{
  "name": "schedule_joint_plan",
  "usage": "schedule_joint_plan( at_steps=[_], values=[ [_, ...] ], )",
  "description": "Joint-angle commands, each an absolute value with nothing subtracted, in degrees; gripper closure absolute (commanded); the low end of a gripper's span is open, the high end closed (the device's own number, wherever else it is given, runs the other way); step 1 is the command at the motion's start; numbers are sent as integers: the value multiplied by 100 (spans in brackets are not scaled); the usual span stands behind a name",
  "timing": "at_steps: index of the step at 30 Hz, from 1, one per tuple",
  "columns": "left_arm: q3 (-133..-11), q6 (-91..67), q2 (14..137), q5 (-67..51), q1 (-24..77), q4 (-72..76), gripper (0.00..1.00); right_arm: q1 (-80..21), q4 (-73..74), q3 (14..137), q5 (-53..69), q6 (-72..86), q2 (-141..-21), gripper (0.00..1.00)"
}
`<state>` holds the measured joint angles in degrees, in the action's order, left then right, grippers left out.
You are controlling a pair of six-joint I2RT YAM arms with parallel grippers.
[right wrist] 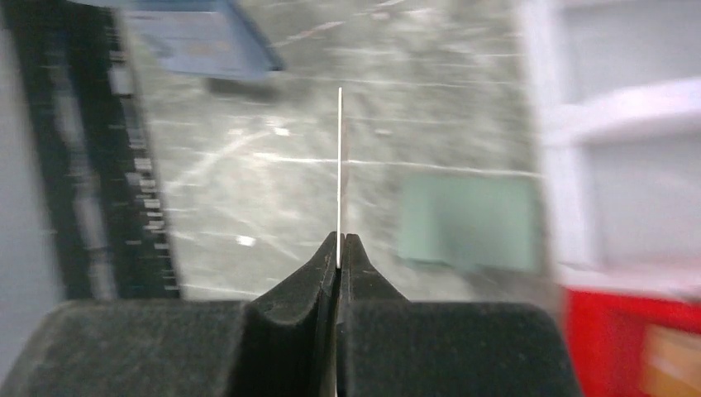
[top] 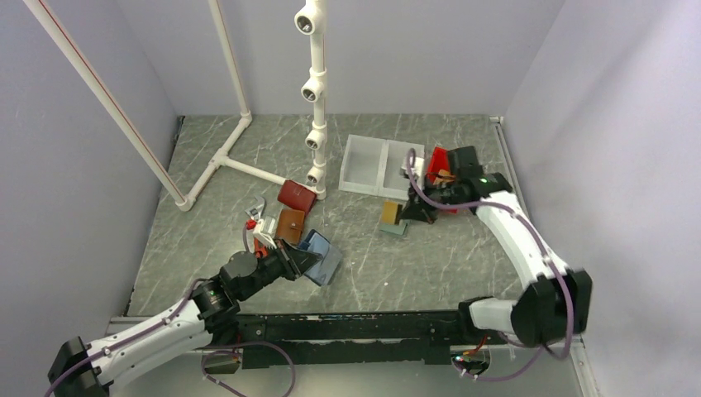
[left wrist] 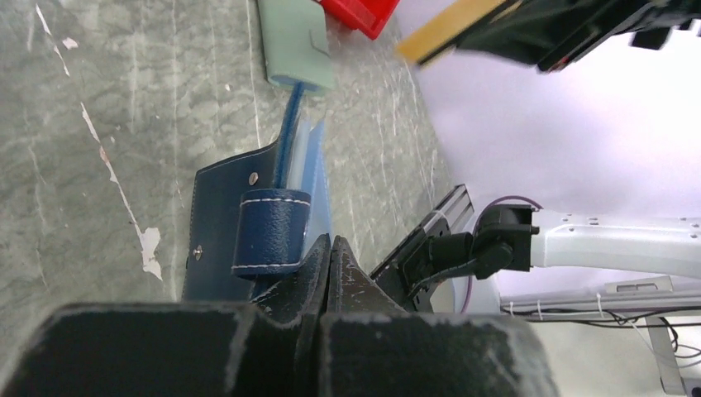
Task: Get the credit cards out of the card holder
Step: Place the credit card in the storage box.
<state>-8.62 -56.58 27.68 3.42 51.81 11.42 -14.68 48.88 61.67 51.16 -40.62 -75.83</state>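
Card holder point(left wrist: 223, 215), edge pinched in closed left jaws; one orange-tan credit card point(left wrist: 446, 31), clamped in right jaws, already out and being carried away; next: set it down, return for any remaining.

Stitched leather card holder point(left wrist: 221, 217) on matt stone-look table point(left wrist: 99, 124)

The top camera sits high at the near edge, looking steeply down over the whole grey desk point(top: 413, 273). The left wrist camera rides low, right behind its fingers point(left wrist: 299, 281). It is close to the navy card holder point(left wrist: 221, 223) and faces across the desk toward the right arm point(left wrist: 612, 244). The right wrist camera looks down from higher, past its own fingers point(right wrist: 306, 285) and an edge-on credit card point(right wrist: 340, 165), and its picture is blurred. All three views show the card holder and the grey-green wallet point(left wrist: 293, 41).
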Motion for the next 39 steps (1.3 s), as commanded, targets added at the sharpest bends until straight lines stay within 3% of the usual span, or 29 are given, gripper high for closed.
schedule_joint_plan(
  at_steps=[1,7,14,23,25,27,30,34,39],
  values=[
    [-1052,-5717,2857,15,5166,1390,100,-825,4014,5861,3903,-5319,-6731,100],
    [-993,-5818,3225,-296,5164,1886,100,-255,3296,5652,3057,-7422,-6809,100],
    [-999,-5881,3485,-473,5165,2097,100,422,2962,6174,2702,-8336,-7762,100],
    [-998,-5897,3656,-461,5159,2187,100,510,2200,6246,2416,-9026,-8557,100],
    [-1027,-5889,3727,-470,5160,2211,100,493,1754,6201,2398,-9073,-8702,95],
    [-1060,-5890,3792,-494,5162,2231,100,485,1613,6192,2245,-9200,-8880,79],
    [-1101,-5881,3828,-534,5163,2197,100,490,2279,6478,2098,-9310,-9094,65],
    [-1082,-5879,3861,-461,5165,2193,100,518,3095,6482,2287,-9371,-8904,58],
    [-1115,-5903,4135,-569,5158,2461,100,519,3664,6547,3006,-8641,-8357,57]
  ],
)
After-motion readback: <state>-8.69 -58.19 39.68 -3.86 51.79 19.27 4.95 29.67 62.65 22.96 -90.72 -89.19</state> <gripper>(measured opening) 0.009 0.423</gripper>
